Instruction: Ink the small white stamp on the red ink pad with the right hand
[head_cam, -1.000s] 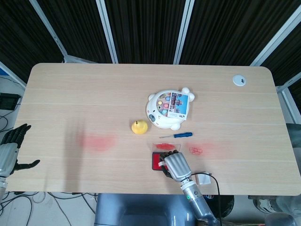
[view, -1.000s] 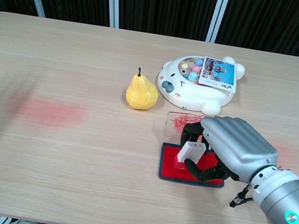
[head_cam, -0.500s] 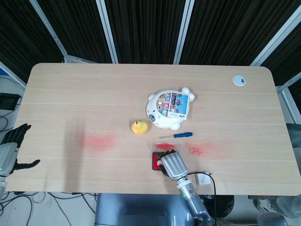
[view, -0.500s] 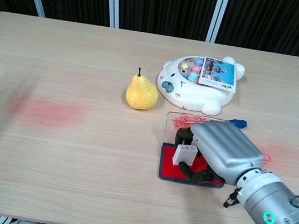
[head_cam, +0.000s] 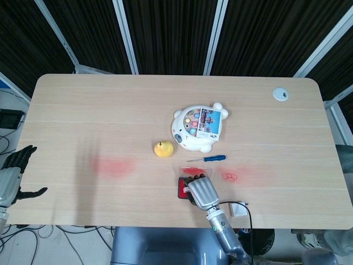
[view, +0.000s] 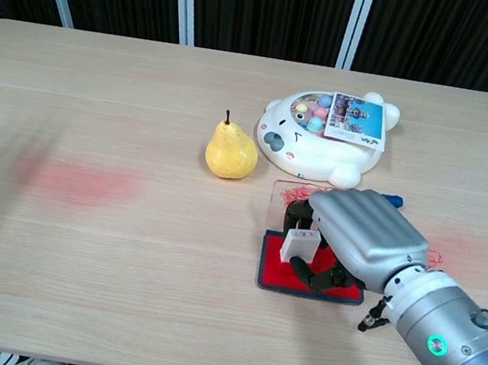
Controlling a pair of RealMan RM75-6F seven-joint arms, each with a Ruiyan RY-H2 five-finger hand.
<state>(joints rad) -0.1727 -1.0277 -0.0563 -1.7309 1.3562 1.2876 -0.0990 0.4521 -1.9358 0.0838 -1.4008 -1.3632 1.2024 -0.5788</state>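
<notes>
White stamp [view: 297, 243] held in right hand [view: 355, 239], over red ink pad [view: 273, 273].

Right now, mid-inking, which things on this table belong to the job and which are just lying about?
Job:
- right hand, holding the stamp
- small white stamp, over the pad
- red ink pad

Lying about:
- pear
- white bear-shaped toy
- blue-handled screwdriver
- clear sheet with red marks
- left hand, off the table edge, holding nothing

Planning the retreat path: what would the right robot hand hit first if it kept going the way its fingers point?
Probably the yellow pear; the right robot hand, holding the white stamp, points roughly there, though depth is uncertain.
</notes>
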